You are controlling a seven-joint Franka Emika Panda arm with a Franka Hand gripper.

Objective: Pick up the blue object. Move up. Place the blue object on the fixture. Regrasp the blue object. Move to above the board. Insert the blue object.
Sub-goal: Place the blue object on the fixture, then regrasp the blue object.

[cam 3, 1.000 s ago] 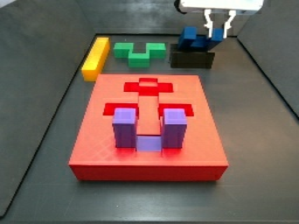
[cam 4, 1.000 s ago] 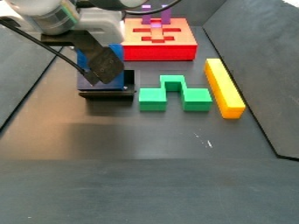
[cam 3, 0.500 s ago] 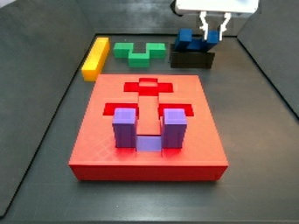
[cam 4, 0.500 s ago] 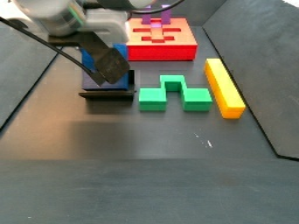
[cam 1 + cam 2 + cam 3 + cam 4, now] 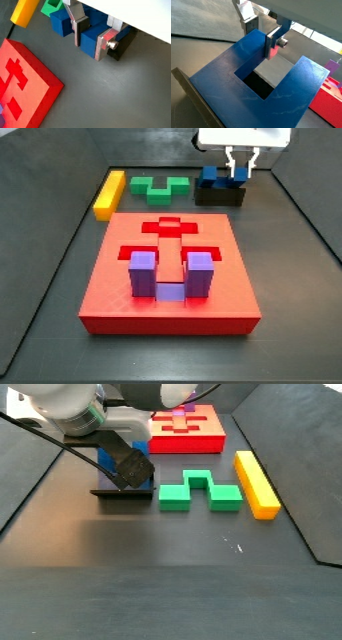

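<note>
End effector (image 5: 237,166): upper right of the side view, fingers closed around one prong of the blue object (image 5: 218,176).
Blue object: standing in the black fixture (image 5: 221,196).
Board (image 5: 118,298): centre frame, well apart.

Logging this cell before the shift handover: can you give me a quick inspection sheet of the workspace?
Surface: dark floor, no spills seen.
Blue object: standing on the fixture, at the gripper.
Board: red, cross recess partly filled by a purple block.
Clutter: green block and yellow bar lying beside the fixture.
Gripper: at the fixture, fingers astride one blue prong; contact unclear.
Cables: dark cable trailing behind the arm.
Surroundings: dark side walls, nothing else seen.
</note>
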